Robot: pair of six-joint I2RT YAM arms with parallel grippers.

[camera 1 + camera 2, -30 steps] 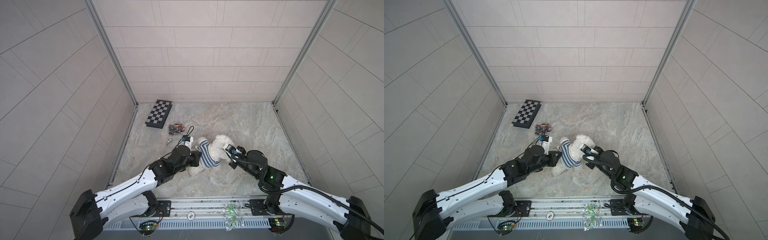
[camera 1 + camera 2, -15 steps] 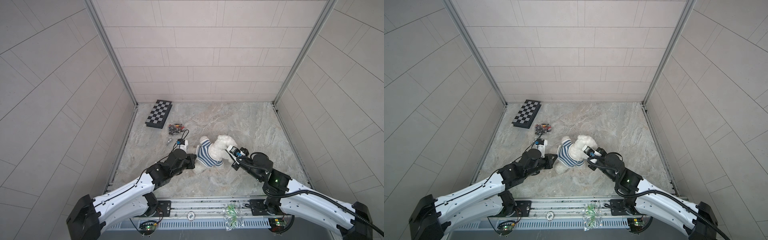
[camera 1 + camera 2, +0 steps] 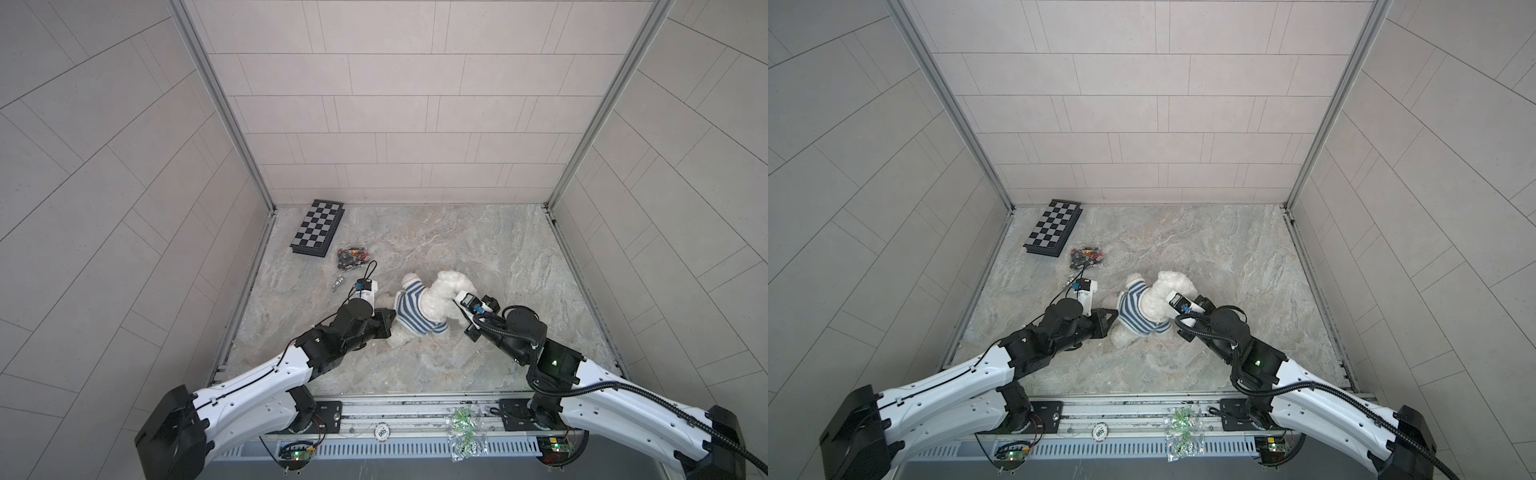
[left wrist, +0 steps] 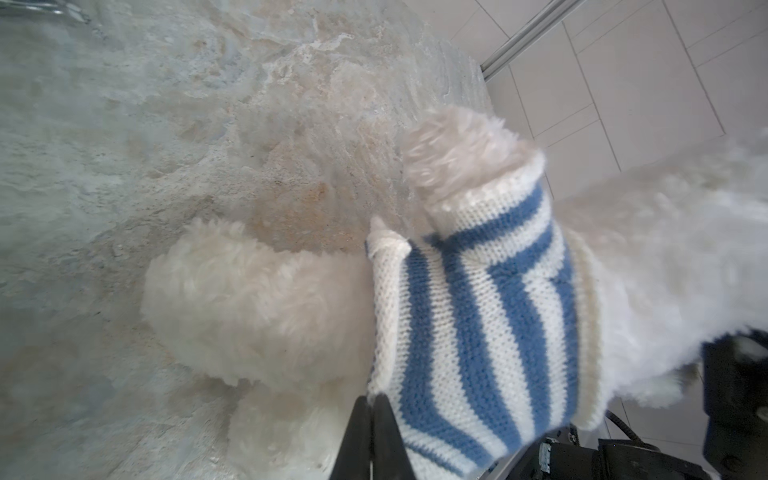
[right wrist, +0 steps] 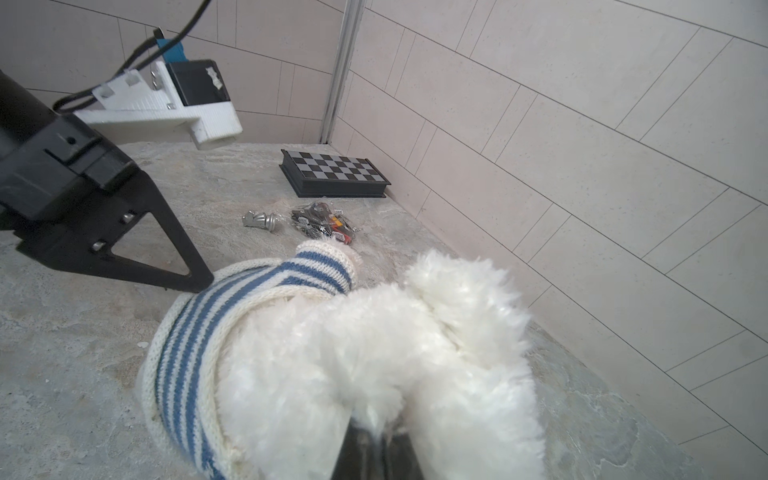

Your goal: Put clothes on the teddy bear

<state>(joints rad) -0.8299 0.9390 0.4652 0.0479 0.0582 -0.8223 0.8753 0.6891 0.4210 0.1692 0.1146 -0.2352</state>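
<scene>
- Marble counter [image 3: 498, 249]: teddy bear [image 3: 451, 286] lies mid-counter, striped shirt [image 3: 411, 309] on its torso.
- Right hand [image 5: 380, 432], closed, pinches head fur; it should anchor.
- Left hand [image 4: 371, 398], closed at the hem, should tug leftward gently.

Arms stretched inward, low; left hand [image 4: 371, 402], right hand [image 5: 377, 434] both closed (tips facing).

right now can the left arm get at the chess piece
Probably yes: the chess piece lies in the open near the left gripper, nothing between them, but the gripper must first let go of the sweater.
</scene>
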